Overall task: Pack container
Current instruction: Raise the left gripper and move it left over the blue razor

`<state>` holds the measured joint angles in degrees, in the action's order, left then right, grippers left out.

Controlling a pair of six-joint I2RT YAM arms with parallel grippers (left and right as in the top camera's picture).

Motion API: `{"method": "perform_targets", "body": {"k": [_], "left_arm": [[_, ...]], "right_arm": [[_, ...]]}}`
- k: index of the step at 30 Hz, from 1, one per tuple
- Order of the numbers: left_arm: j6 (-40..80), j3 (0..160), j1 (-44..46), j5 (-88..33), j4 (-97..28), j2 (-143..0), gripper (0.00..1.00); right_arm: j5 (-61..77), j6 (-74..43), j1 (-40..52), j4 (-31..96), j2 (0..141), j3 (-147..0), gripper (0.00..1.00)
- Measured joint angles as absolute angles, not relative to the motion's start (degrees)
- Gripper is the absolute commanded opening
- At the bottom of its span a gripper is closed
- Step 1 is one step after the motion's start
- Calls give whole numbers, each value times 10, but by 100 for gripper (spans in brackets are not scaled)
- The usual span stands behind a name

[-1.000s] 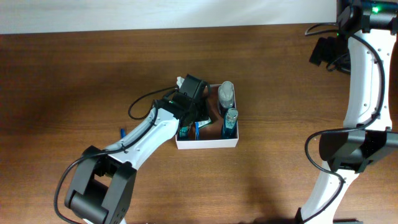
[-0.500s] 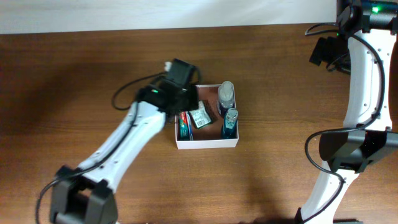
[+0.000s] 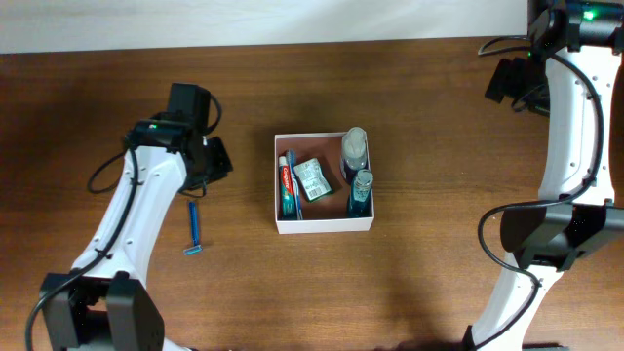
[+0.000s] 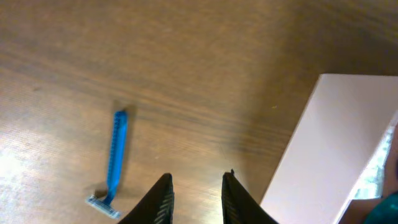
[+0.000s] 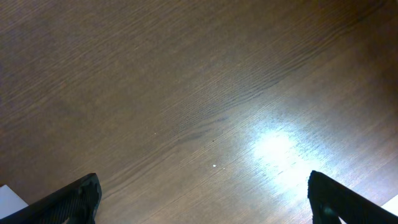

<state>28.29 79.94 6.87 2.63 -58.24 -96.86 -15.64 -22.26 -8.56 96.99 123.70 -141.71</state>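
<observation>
The container (image 3: 323, 224) is a square white-walled box with a reddish-brown inside, at the table's middle. In it lie a red-and-green toothpaste tube (image 3: 288, 185) and a small sachet (image 3: 312, 179), with a grey-capped bottle (image 3: 354, 148) and a blue bottle (image 3: 361, 193) beside them. A blue razor (image 3: 195, 229) lies on the table left of the box. My left gripper (image 3: 218, 158) hovers above the razor's upper end, open and empty. In the left wrist view the razor (image 4: 115, 158) lies left of the gripper (image 4: 196, 177) and the container's wall (image 4: 323, 143) is at the right. My right gripper (image 3: 505, 80) is open, far right.
The right wrist view shows only bare wooden table between the wide-spread gripper (image 5: 202, 186). The right arm's white links (image 3: 570, 136) run down the right edge. A black cable (image 3: 102, 175) loops beside the left arm.
My left gripper has withdrawn from over the container's left side and swung left, toward the razor. The toothpaste and the sachet now lie uncovered in the box. The right arm has not moved.
</observation>
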Motion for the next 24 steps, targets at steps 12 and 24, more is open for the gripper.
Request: {"method": "perform_targets", "body": {"k": [12, 24], "left_arm": [[283, 741, 55, 65, -620, -969, 27], [228, 673, 24, 48, -578, -969, 23]], "right_arm": [[-156, -223, -86, 970, 1237, -1417, 98], [-156, -223, -86, 969, 1237, -1417, 98]]}}
